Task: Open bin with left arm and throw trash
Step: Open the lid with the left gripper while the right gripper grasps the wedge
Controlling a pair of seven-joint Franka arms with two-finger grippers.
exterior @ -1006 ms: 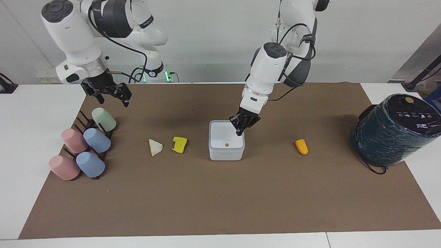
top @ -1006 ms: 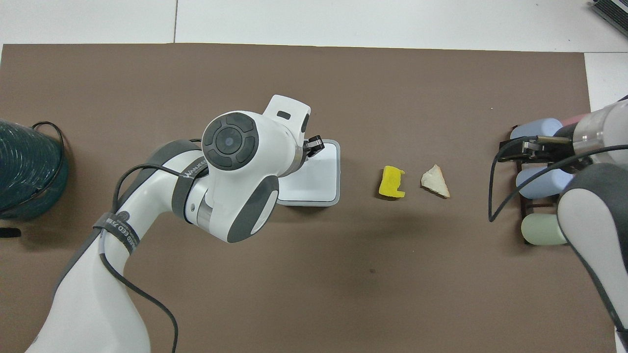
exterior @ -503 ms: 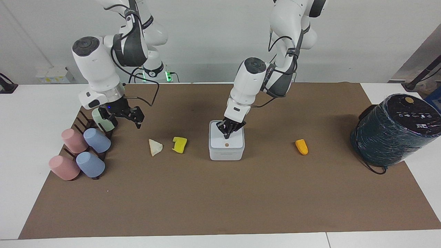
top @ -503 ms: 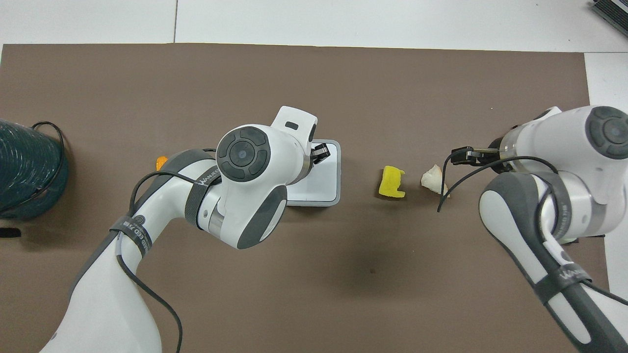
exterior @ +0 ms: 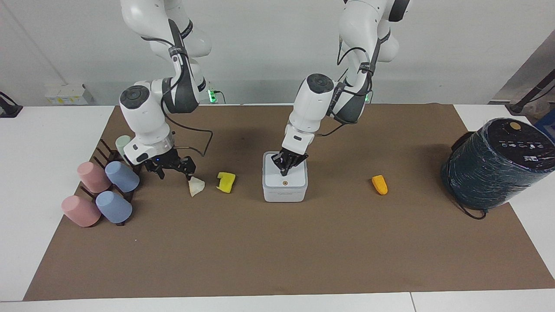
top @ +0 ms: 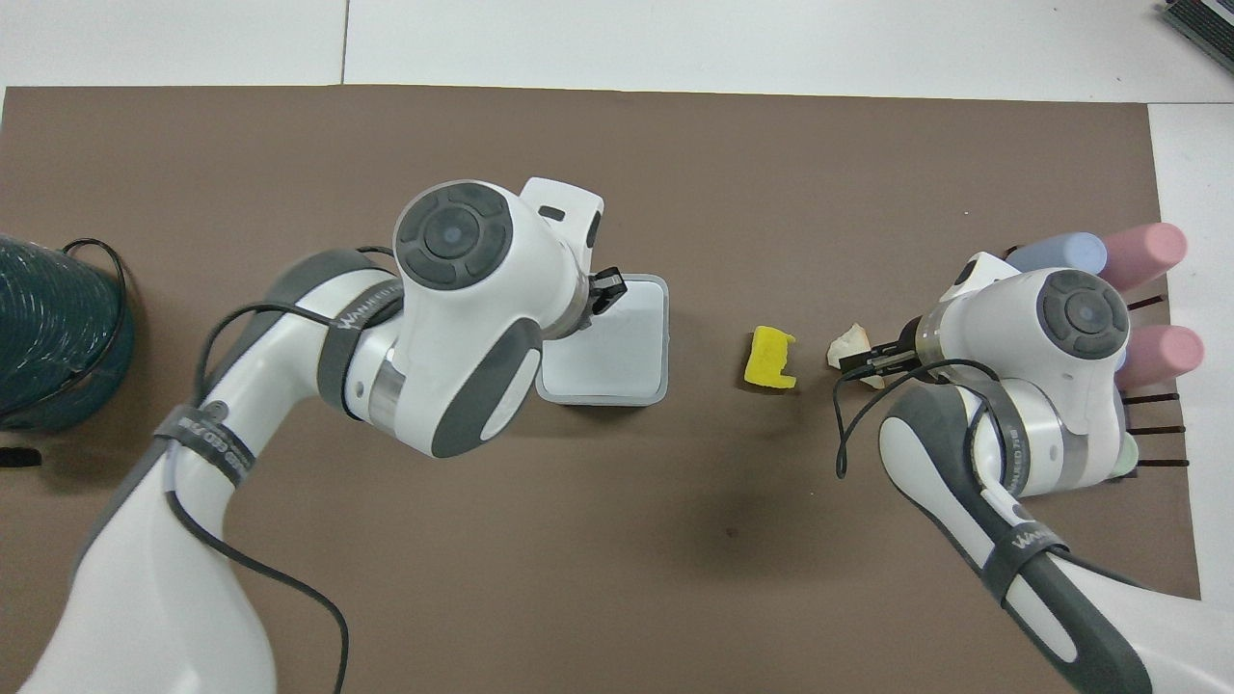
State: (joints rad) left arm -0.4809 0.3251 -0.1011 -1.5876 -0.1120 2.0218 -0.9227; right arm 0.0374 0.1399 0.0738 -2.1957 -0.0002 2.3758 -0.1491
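Observation:
The white bin [exterior: 285, 189] [top: 627, 357] stands mid-mat with its lid down. My left gripper [exterior: 284, 172] is shut, and its tips point down onto the lid just nearer to the robots than the orange dot. In the overhead view the left arm hides most of that gripper. The trash lies on the mat: a cream wedge [exterior: 196, 186] [top: 849, 340], a yellow chunk [exterior: 226, 182] [top: 771, 358] and an orange lump [exterior: 379, 184]. My right gripper [exterior: 175, 174] hangs low and open beside the wedge, one finger at the wedge's top edge, and holds nothing.
A rack of pastel cups [exterior: 106, 186] [top: 1142, 251] stands at the right arm's end of the brown mat [exterior: 277, 251]. A big dark film-wrapped cylinder [exterior: 494, 162] [top: 48, 337] with a cable sits at the left arm's end.
My right arm swung from over the cup rack toward the middle and dropped to the cream wedge. My left gripper shifted only slightly over the lid and stayed shut.

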